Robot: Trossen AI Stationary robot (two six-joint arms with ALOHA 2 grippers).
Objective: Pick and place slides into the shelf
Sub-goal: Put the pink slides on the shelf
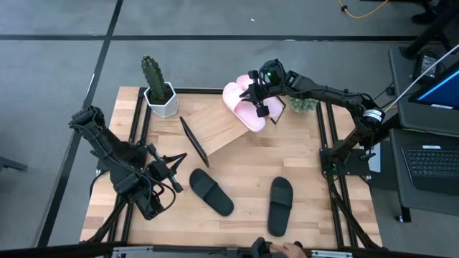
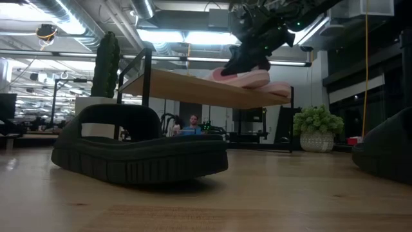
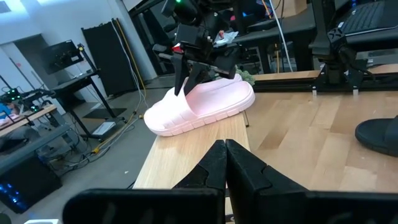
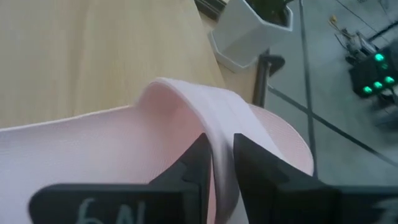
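Note:
Two pale pink slides lie side by side at the right end of the slanted light-wood shelf (image 1: 215,129). My right gripper (image 1: 258,97) stands over the nearer pink slide (image 1: 251,116), part open around its strap. The other pink slide (image 1: 233,93) rests sole-down on the board beside it. Two black slides (image 1: 211,192) (image 1: 280,206) lie flat on the table's near half. One of them fills the front of the low view (image 2: 138,145). My left gripper (image 1: 176,178) waits shut over the table's left side, touching nothing. My right gripper has the pink slide's wide top strap (image 4: 219,140) between its two part-open fingers, one finger (image 4: 196,163) toward the foot opening and the other on the strap's outer side. The fingers come from above, pointing down. The slide's sole (image 3: 186,121) lies on the shelf board (image 3: 165,158).
A cactus in a white pot (image 1: 159,89) stands at the table's far left, beside the shelf's black wire frame (image 1: 193,143). A small green plant (image 1: 305,104) stands at the far right. A person's hand (image 1: 287,249) shows at the near edge. Bare wood lies between the black slides.

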